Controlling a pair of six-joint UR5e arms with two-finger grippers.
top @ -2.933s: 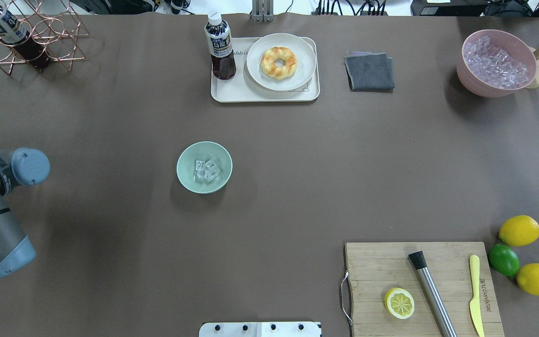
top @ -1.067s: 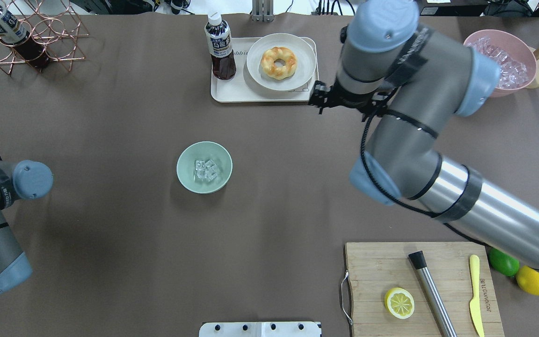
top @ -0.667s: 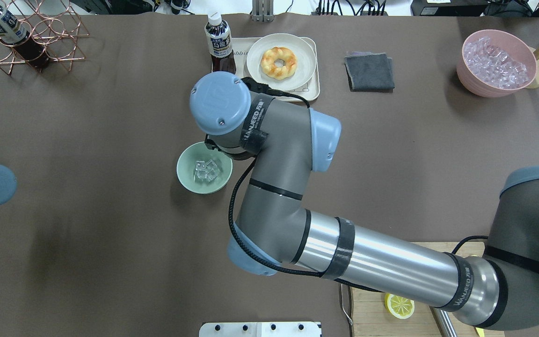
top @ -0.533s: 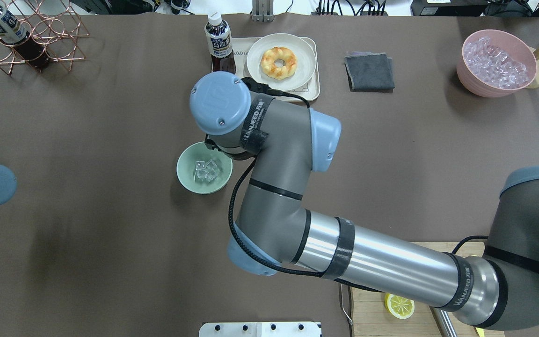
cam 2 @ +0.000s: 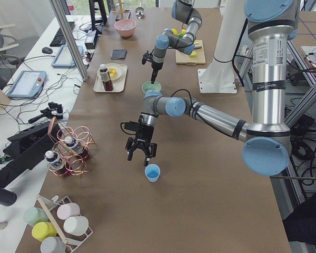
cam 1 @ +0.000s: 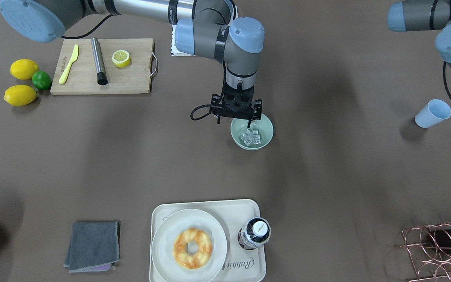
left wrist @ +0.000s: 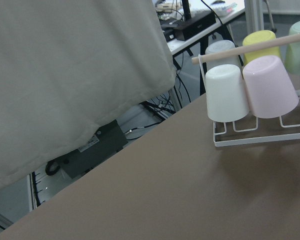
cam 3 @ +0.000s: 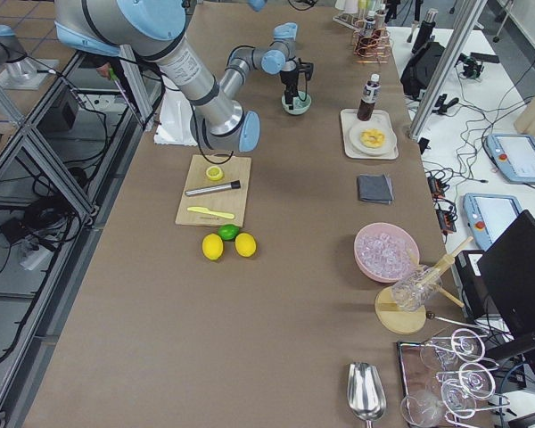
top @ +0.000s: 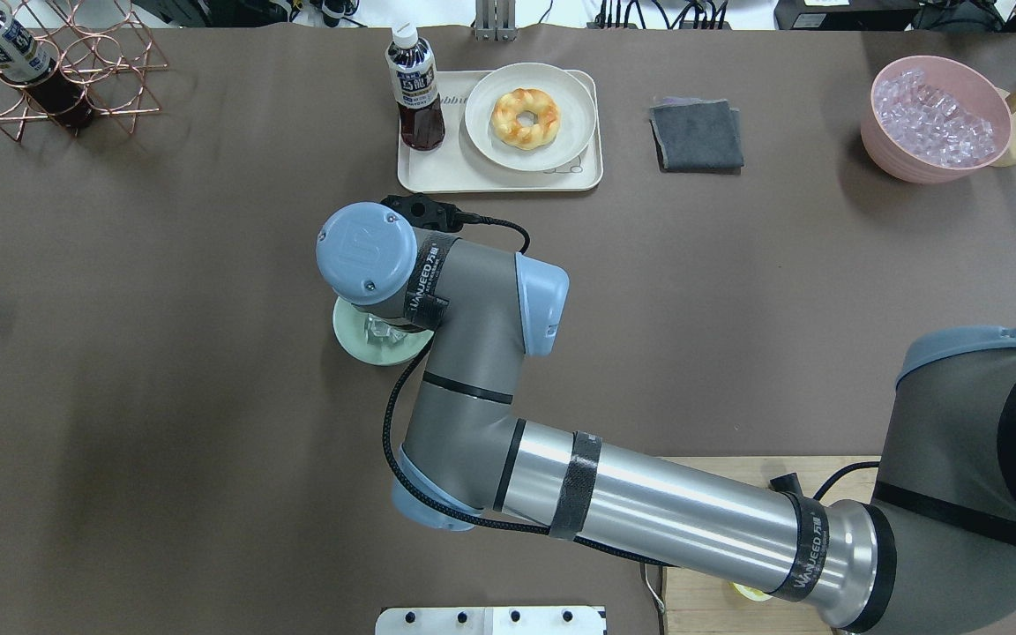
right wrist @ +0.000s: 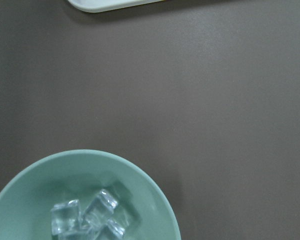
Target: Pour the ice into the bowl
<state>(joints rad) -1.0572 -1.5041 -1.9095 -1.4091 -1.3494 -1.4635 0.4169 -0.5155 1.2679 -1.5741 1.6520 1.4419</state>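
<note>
The pale mint-green bowl stands mid-table with a few clear ice cubes in it. It also shows in the right wrist view, with the ice at the bottom of it. My right gripper points straight down at the bowl's robot-side rim, jaws apart, one fingertip above the bowl. In the overhead view the wrist hides the upper part of the bowl. My left gripper hangs just beside a light blue cup; it is open.
A tray with a doughnut plate and a bottle, a grey cloth and a pink tub of ice line the far edge. A cutting board, lemons and a copper rack stand at the sides.
My right arm swung in from the right to the bowl, then shifted left so its wrist now covers part of the bowl. My left arm withdrew out of the overhead view.
</note>
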